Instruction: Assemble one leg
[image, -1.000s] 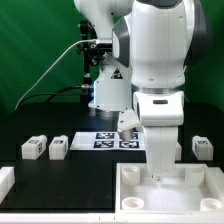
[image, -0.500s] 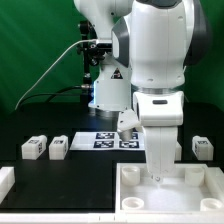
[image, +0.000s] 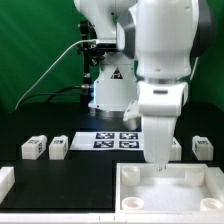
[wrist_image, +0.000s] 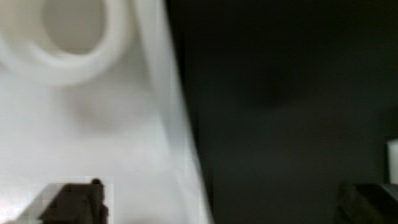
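Note:
My gripper (image: 157, 168) hangs low over the far edge of the large white tray-like piece (image: 200, 190) at the front right. In the wrist view the gripper (wrist_image: 224, 187) is open and empty, one finger (wrist_image: 71, 203) over the tray's white surface (wrist_image: 89, 120) near a round corner hole (wrist_image: 71, 35), the other over the black table. Two legs (image: 35, 148) (image: 58, 148), small white blocks with tags, lie on the table at the exterior view's left. Another leg (image: 203, 148) lies at the right, behind the tray. The wrist view is blurred.
The marker board (image: 112, 140) lies in the middle of the black table behind my gripper. A white part (image: 5, 180) shows at the front left edge. The arm's base and cables stand behind, before a green backdrop.
My arm and gripper have shifted a little toward the exterior view's right over the tray's far edge. The legs and tray have not moved.

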